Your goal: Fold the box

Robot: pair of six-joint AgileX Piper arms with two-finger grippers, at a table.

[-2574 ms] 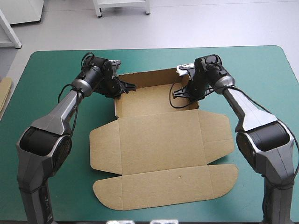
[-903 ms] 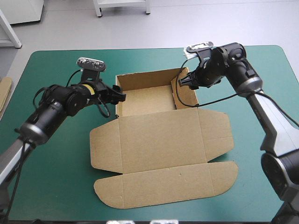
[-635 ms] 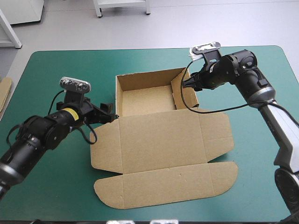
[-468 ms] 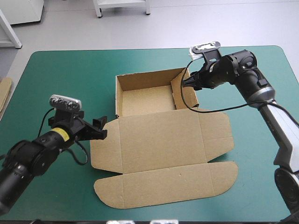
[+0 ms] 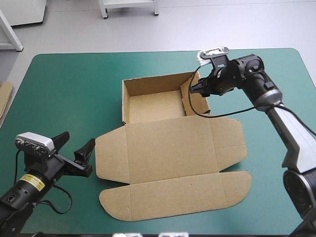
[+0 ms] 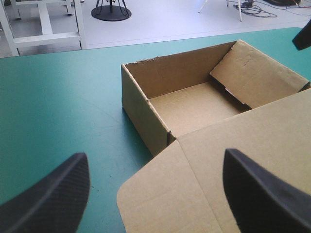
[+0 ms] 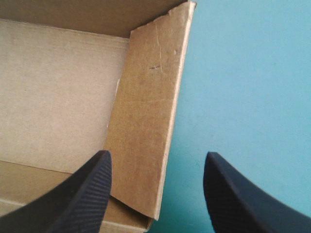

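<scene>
The desk (image 5: 74, 79) under its teal-green cover carries the brown cardboard box (image 5: 170, 153) at its middle. It looks like light, stiff board that creases along its scores and is best taken by a free edge. The tray's walls are up and the lid lies flat. The box's right wall (image 7: 146, 111) leans inward, with the right pincer (image 7: 156, 158) spread open over it. The left pincer (image 6: 154, 155), fingers apart, hovers off the box's left flap. A board scrap (image 5: 5, 98) lies well left of the box and is no obstacle.

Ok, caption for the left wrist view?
Open black left claw faces the brown cardboard box, lid flat on teal-green cover.
</scene>
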